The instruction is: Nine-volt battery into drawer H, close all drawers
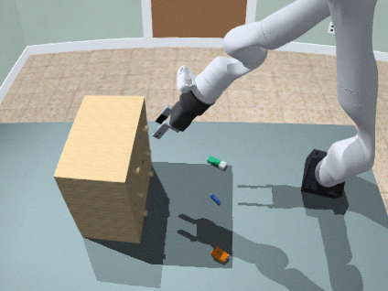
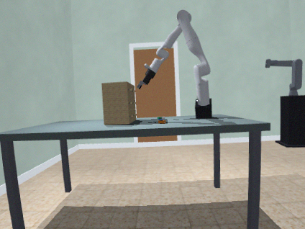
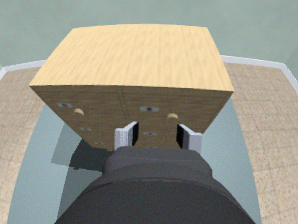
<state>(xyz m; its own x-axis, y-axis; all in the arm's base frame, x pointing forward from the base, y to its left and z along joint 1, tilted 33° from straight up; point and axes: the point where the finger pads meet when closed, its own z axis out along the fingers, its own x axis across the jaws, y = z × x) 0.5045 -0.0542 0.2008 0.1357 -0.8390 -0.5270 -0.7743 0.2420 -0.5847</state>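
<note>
The wooden chest (image 1: pixel 98 137) (image 2: pixel 115 102) (image 3: pixel 133 56) stands on the table's left part, its drawer front facing right in the top view. All its drawers look pushed in; I cannot read the labels. My gripper (image 1: pixel 159 126) (image 2: pixel 139 86) (image 3: pixel 157 131) is open and empty. It hovers in the air just off the top of the chest's front, pointing at it. In the wrist view a small knob (image 3: pixel 173 116) shows between the fingers. A small orange block (image 1: pixel 220 254) (image 2: pixel 162 121), apparently the nine-volt battery, lies on the table at the front right, far from the gripper.
A green and white piece (image 1: pixel 217 162) and a small blue piece (image 1: pixel 215 199) lie on the grey table (image 1: pixel 284 151) (image 2: pixel 144 127) to the right of the chest. The arm's black base (image 1: pixel 320 180) (image 2: pixel 203 109) stands at the far right. A second arm (image 2: pixel 291 77) stands off the table.
</note>
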